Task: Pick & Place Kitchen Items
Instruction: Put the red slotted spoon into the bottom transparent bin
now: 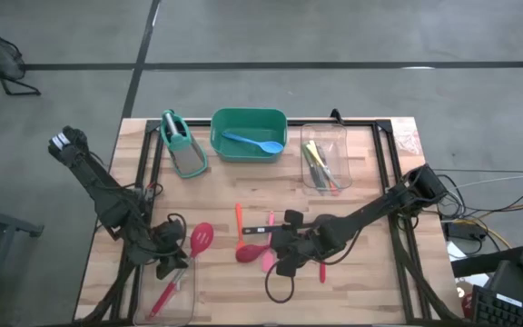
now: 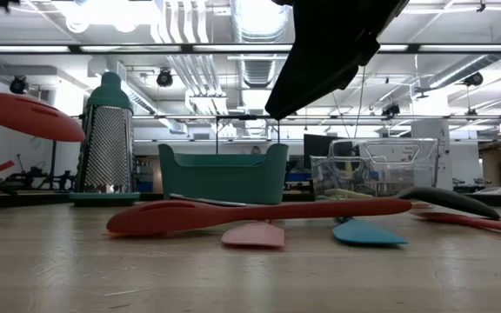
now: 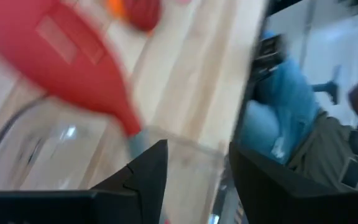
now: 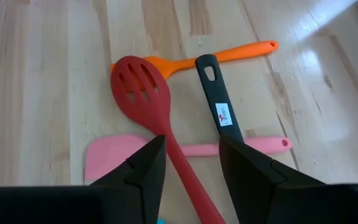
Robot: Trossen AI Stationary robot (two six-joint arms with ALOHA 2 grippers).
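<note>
right tool (image 4: 188, 165): spread open, nothing held, hung over the pile mid-bench.
target: red slotted silicone spoon (image 4: 143, 89), its handle running right between the fingers; black-handled ladle (image 4: 219, 112) and pink silicone spatula (image 4: 114, 155) touch it.
tip: probably best closed on the red handle alone, then lifted straight.
left tool (image 3: 194, 174): parted, empty, red perforated silicone spatula (image 3: 55, 59) just ahead by the clear plastic bin (image 1: 178, 292).

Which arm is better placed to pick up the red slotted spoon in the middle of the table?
The right. Its gripper hangs open directly over the red slotted spoon, fingers straddling the handle. The left gripper is off at the table's left, by a red spatula.
</note>
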